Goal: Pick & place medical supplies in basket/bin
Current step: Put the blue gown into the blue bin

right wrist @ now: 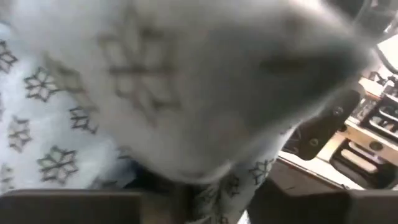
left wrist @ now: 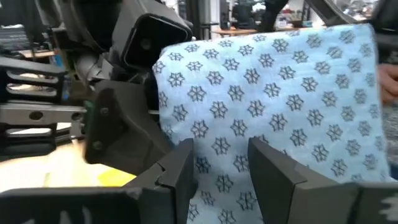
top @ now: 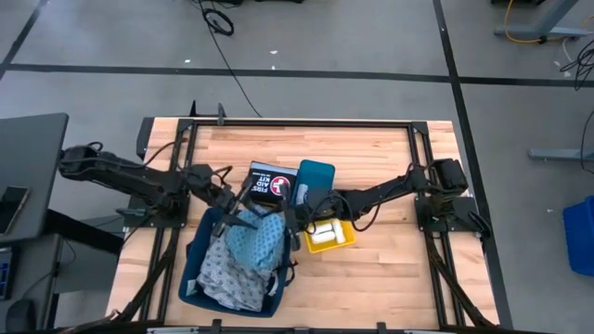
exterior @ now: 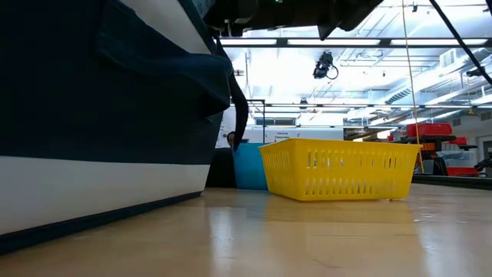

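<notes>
Wooden worktop (top: 390, 269) below me: my left tool (top: 243, 218) and right tool (top: 290, 221) meet over the dark blue bin (top: 190, 278) near the front edge. Blue patterned cloth (top: 255, 243) hangs above that bin, pinched between my left tool's fingers (left wrist: 180, 171). Whether the right tool grips it, I cannot tell. Beside the bin, a yellow basket (top: 331, 243) holds white rolls (top: 325, 232).

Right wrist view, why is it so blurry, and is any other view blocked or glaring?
Right wrist view: the snowflake-patterned light blue cloth lies against the lens, out of focus. Low view: a dark blue bin wall fills the left, and bright ceiling light glares behind the yellow slotted plastic basket.
</notes>
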Controlling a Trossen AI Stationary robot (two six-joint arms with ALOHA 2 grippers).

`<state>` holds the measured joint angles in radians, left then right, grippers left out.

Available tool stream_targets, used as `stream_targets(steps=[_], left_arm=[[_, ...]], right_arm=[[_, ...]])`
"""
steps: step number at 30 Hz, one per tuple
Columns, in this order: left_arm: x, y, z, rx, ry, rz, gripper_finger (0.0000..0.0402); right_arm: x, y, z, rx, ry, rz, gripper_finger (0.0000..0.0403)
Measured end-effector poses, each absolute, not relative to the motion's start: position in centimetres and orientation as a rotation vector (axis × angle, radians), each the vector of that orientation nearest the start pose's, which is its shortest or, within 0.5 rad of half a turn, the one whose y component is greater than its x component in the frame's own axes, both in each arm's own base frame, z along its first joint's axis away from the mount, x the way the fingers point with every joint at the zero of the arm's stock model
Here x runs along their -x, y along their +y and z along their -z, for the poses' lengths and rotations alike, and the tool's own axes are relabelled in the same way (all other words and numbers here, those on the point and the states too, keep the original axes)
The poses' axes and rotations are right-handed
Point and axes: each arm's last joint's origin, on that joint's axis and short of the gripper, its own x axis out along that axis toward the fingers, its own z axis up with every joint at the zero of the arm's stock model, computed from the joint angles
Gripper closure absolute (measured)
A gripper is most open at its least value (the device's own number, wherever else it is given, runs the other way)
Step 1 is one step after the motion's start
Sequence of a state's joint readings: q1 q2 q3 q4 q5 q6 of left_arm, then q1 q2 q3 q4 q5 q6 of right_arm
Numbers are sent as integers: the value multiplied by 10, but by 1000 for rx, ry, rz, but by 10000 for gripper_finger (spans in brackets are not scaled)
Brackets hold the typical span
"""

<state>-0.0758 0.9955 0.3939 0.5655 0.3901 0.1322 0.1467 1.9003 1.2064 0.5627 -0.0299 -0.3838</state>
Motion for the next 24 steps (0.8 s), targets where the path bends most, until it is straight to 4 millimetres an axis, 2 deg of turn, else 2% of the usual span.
stream_targets(steps=[5, 8, 12, 17, 24], left_arm=[[-206, -37, -227, -130, 35, 521, 264], [-205, -44, -222, -126, 76, 556, 264], [-202, -52, -219, -129, 117, 598, 264], [-202, -62, -212, -120, 169, 616, 264], [-212, -75, -191, -127, 259, 604, 264]], right_arm=[[-420, 74, -230, 445, 105, -220, 218], [-415, 79, -243, 462, 86, -183, 178], [-404, 85, -254, 482, 154, -132, 141], [-386, 89, -277, 479, 199, -94, 129], [-367, 86, -288, 359, 292, -155, 129]])
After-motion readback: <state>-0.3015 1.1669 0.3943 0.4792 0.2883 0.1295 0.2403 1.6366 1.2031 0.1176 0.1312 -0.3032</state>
